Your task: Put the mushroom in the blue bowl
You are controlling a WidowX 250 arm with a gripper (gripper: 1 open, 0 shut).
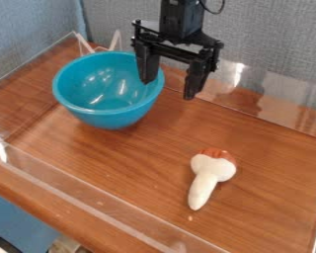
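Observation:
The mushroom lies on its side on the wooden table, near the front right, its cream stem pointing toward me and its small reddish-orange cap at the far end. The blue bowl stands at the back left, glossy turquoise and with nothing inside. My gripper hangs at the back centre, pointing down, just right of the bowl's rim. Its two black fingers stand wide apart and open, with nothing between them. The mushroom is well clear of the gripper, toward the front right.
A low clear plastic wall runs along the table's front and left edges. A grey backdrop stands behind the table. Bare wood spreads between bowl and mushroom.

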